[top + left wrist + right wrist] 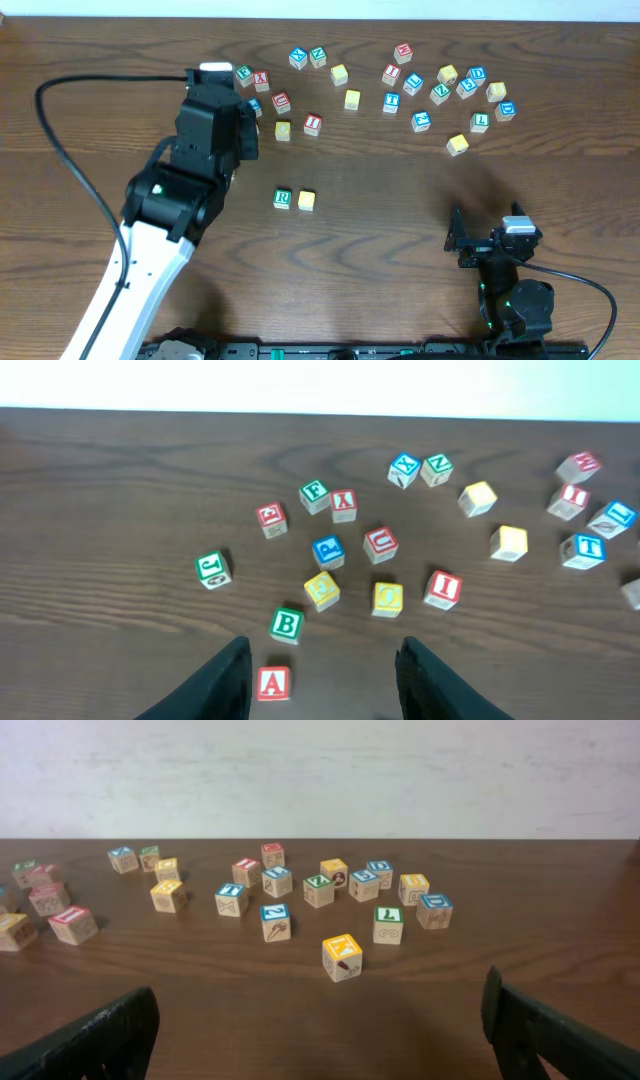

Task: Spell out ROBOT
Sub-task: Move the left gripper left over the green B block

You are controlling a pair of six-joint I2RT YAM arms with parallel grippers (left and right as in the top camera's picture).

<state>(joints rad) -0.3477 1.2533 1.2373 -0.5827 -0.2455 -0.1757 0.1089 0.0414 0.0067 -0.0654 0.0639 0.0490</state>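
**R and one yellow cube set down; both grippers empty**

- Table (400, 200): dark wood. Most of the loose cubes (318, 56) are scattered along its far side.
- R cube (283, 199): green letter facing up, set on open table well nearer the robot than the scatter.
- Yellow cube (306, 200): placed just beside the R cube on its right, in line with it. Whether the two touch cannot be told.
- B cube (286, 624): green letter, seen only in the left wrist view. It lies on the table just ahead of the fingertips, toward the left finger. In the overhead view it is hidden under the left arm (190, 160).
- T cube (391, 101): blue letter, found among the far scatter, well apart from the R cube.
- A cube (273, 682): red letter, seen low in the left wrist view, just beside the inner face of the left finger and not clamped.
- Left gripper (322, 650): held over the near edge of the left cluster. Its jaws are parted wider than one cube, and nothing is held.
- Right gripper (320, 990): held low near the robot's side of the table, facing the right cluster. Its jaws are spread fully wide, with only bare table between them.
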